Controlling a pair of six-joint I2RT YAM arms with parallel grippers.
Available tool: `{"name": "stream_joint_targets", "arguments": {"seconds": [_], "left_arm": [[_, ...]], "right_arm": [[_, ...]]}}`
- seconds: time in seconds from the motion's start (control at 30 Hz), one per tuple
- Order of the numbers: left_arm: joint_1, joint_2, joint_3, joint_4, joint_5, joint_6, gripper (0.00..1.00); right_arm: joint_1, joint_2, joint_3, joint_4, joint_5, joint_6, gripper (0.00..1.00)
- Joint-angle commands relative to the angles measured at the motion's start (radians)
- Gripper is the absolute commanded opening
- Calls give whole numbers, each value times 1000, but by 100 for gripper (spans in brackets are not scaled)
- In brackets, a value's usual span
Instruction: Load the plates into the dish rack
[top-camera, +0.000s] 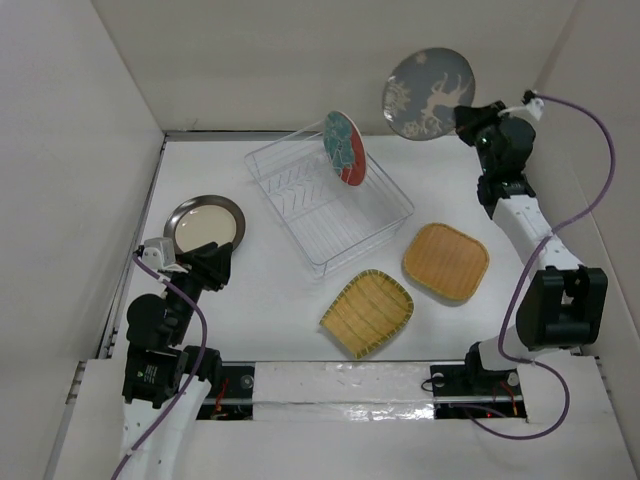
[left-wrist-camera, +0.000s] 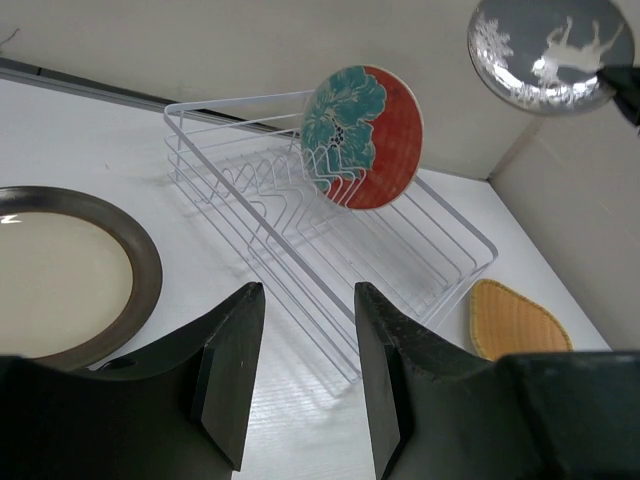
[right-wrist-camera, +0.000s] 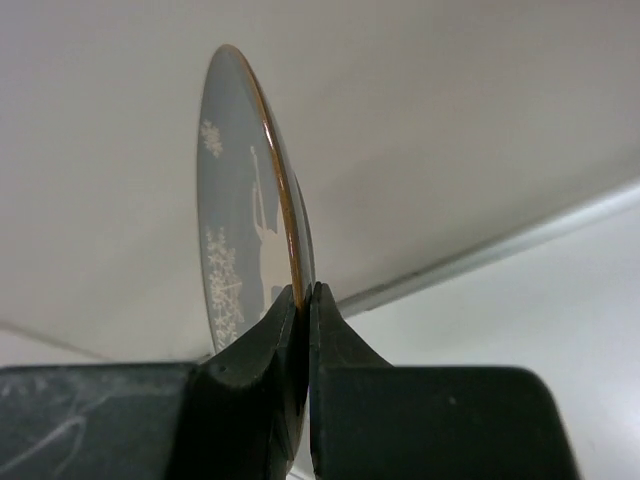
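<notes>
Currently my right gripper (right-wrist-camera: 303, 300) pinches only the rim of the dark grey plate (top-camera: 428, 93), which stands upright beyond its fingertips, while my left gripper (left-wrist-camera: 305, 340) sits open and empty, so I fear the plate pivoting or slipping before it reaches the dish rack (top-camera: 340, 235).

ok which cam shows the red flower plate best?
Left wrist: the red plate is large and face-on, standing among the dish rack prongs. Top external shows it smaller and at an angle. Right wrist misses it, showing only the grey plate.
</notes>
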Motion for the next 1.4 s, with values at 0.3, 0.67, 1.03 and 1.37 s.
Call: {"name": "stream_joint_targets", "arguments": {"seconds": [0.3, 0.67, 1.03, 1.37], "left_arm": [[-4, 10, 28, 38, 6, 9, 36], [-4, 16, 28, 38, 6, 7, 36], [-4, 29, 26, 40, 7, 9, 36], [-4, 29, 25, 40, 9, 9, 36]], "right_arm": [[391, 227, 643, -342, 217, -574, 0], [528, 450, 907, -432, 479, -824, 0], [615, 513, 783, -234, 624, -1046, 0], [641, 545, 728, -180, 653, -1102, 0]]}}
